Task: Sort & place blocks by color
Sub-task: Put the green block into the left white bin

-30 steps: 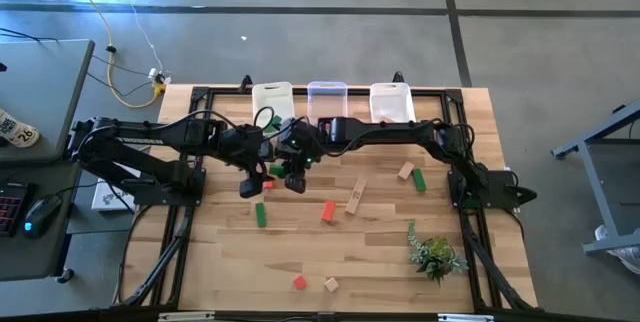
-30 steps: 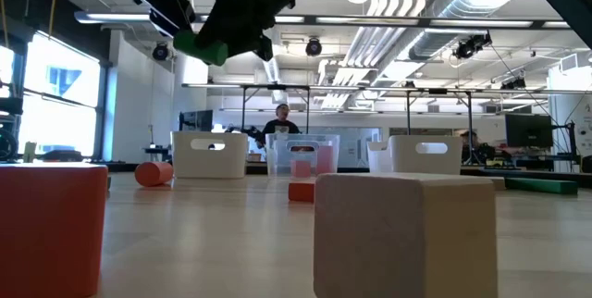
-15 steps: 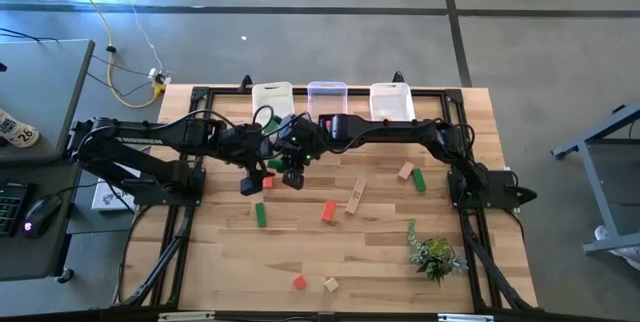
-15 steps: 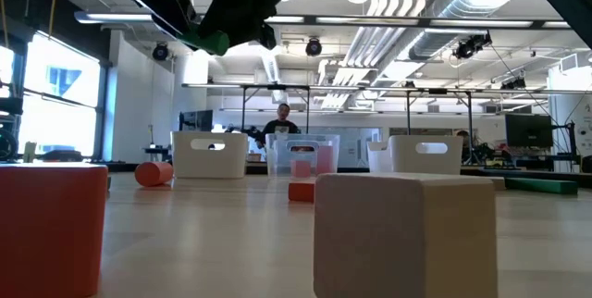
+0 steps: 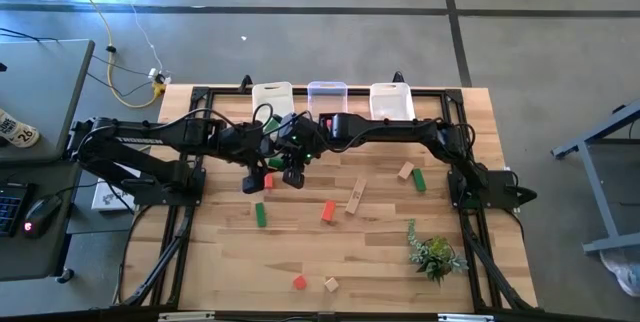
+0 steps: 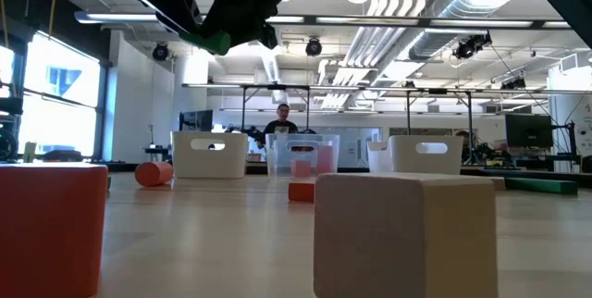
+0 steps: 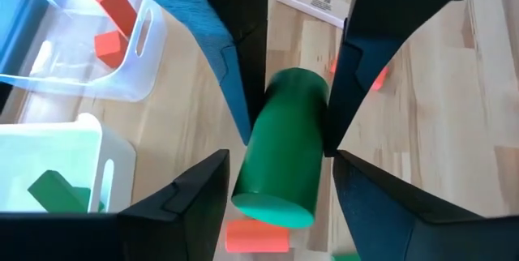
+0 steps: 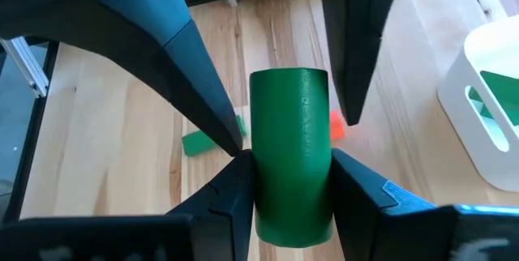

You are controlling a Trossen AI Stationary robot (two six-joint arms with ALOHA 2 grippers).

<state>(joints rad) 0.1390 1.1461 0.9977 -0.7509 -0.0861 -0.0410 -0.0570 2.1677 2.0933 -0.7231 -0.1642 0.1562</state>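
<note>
A green cylinder (image 8: pixel 290 147) hangs above the table between my two grippers, which meet tip to tip near the far bins; it also shows in the low view (image 6: pixel 215 41). My right gripper (image 8: pixel 289 160) is shut on it. My left gripper (image 7: pixel 281 157) is open, one finger on each side of the cylinder's other end with narrow gaps. Loose blocks lie on the table: green (image 5: pixel 261 214), red (image 5: pixel 327 211), a tan bar (image 5: pixel 356 196), tan (image 5: pixel 405 171) and green (image 5: pixel 419 179). My right gripper pinches the green cylinder's round side (image 8: pixel 268 176) between its two fingers, toward one end. The cylinder lies across the fingers and sticks out to one side. It is lifted clear of the table.
Three bins stand at the far edge: a white one (image 5: pixel 272 97) holding green pieces, a clear one (image 5: pixel 327 97) holding red pieces, and a white one (image 5: pixel 391 100). A small plant (image 5: pixel 434 254) stands near right. A red block (image 5: pixel 299 282) and a tan block (image 5: pixel 331 284) lie near the front edge.
The green cylinder and the two grippers about it have gone up a little, staying together.
</note>
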